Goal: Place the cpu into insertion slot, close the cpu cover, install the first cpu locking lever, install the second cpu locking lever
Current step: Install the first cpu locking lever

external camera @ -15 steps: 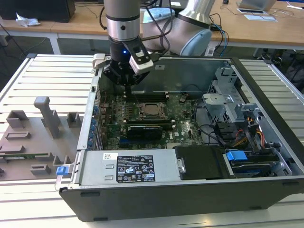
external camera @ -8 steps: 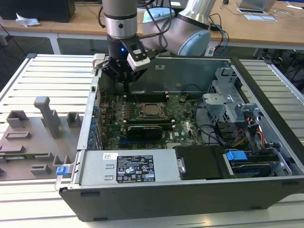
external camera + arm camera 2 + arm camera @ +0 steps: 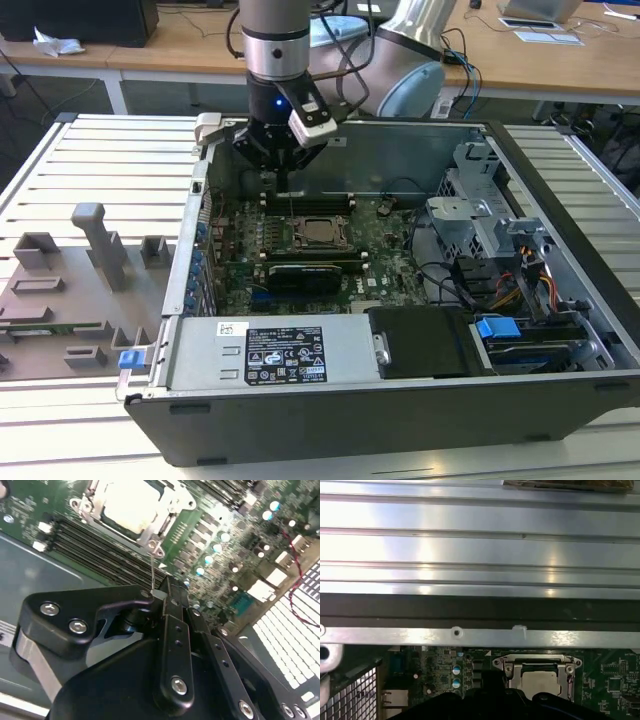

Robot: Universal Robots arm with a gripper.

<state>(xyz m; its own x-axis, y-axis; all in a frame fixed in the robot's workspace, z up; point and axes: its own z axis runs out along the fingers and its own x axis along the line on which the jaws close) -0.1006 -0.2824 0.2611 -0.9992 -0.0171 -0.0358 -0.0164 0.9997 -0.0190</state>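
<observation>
My pincer is clenching the thin wire lever, which is rising from the cover corner. Chip is sitting on the green board w/ the cover lying shut over it. Risk, my judgement: wire is sitting right at the fingertips, so an off-axis pull could be slipping or bending it, scraping the memory slots nearby.

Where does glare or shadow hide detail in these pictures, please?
In the second wrist view, glare washes out the cpu top, while the gripper, shut on the thin locking lever, is a dark mass; in the first wrist view, bright spots flare on the slatted metal table; the exterior view is evenly lit.
</observation>
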